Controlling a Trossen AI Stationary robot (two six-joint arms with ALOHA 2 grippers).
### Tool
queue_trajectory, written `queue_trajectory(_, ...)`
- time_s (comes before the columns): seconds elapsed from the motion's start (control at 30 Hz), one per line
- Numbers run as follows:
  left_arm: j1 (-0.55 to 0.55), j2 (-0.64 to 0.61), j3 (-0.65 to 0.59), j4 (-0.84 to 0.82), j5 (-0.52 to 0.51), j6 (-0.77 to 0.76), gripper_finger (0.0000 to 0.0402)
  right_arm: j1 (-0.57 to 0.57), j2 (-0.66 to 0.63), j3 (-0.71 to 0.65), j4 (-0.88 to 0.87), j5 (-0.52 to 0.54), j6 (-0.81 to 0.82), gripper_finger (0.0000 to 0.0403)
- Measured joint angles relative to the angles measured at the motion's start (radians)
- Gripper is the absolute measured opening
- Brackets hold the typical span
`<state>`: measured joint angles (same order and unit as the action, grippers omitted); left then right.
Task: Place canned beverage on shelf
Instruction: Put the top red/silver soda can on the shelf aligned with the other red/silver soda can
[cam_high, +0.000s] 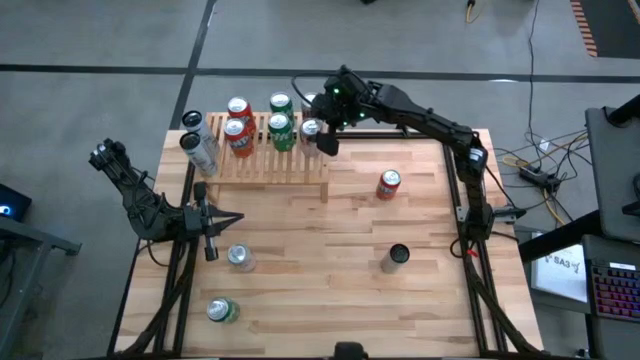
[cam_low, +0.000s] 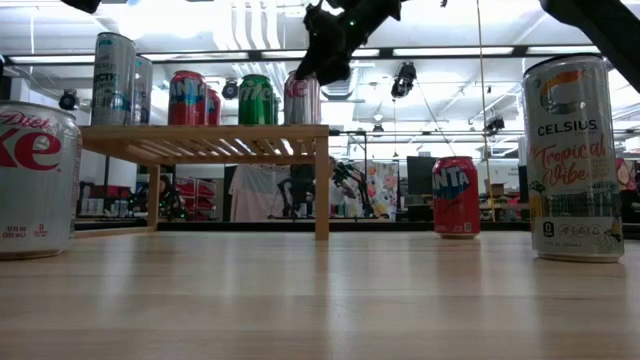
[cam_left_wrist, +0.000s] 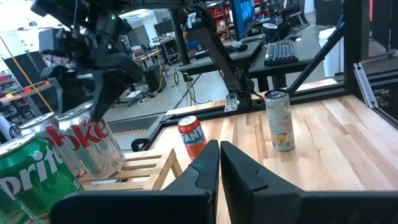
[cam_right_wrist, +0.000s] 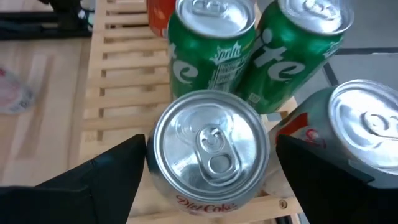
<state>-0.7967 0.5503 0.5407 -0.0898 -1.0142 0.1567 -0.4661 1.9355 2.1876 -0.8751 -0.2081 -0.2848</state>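
Observation:
The shelf (cam_high: 268, 160) is a low light-wood slatted rack at the table's far left. Several cans stand upright on their bases on it. A silver Diet Coke can (cam_right_wrist: 211, 146) stands at its right end, next to two green Sprite cans (cam_right_wrist: 211, 43). My right gripper (cam_high: 325, 138) hovers open just above that can. Its fingers (cam_right_wrist: 115, 180) stand on either side of the can's top with a thin gap on each side. My left gripper (cam_left_wrist: 219, 168) waits shut at the table's left edge, pointing level.
On the bare table stand a red Fanta can (cam_high: 389, 184), a tall Celsius can (cam_high: 396, 257), a Diet Coke can (cam_high: 240, 258) and a green can (cam_high: 222, 310). Another silver can (cam_right_wrist: 360, 130) crowds the shelf's far right corner. Free room lies mid-table.

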Motion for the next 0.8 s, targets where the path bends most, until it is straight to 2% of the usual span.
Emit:
queue_trajectory(0.33,0.0,0.0,0.0,0.0,0.0,0.0,0.0,0.017,-0.06,0.0,0.043,0.002,0.097,0.0347)
queue_trajectory(0.47,0.0,0.0,0.0,0.0,0.0,-0.001,0.0,0.039,-0.096,0.0,0.071,0.009,0.191,0.0347)
queue_trajectory(0.57,0.0,0.0,0.0,0.0,0.0,-0.009,0.0,0.069,-0.129,0.0,0.071,0.053,0.305,0.0346)
queue_trajectory(0.8,0.0,0.0,0.0,0.0,0.001,-0.023,0.0,0.174,-0.162,0.001,-0.036,0.066,0.486,0.0323)
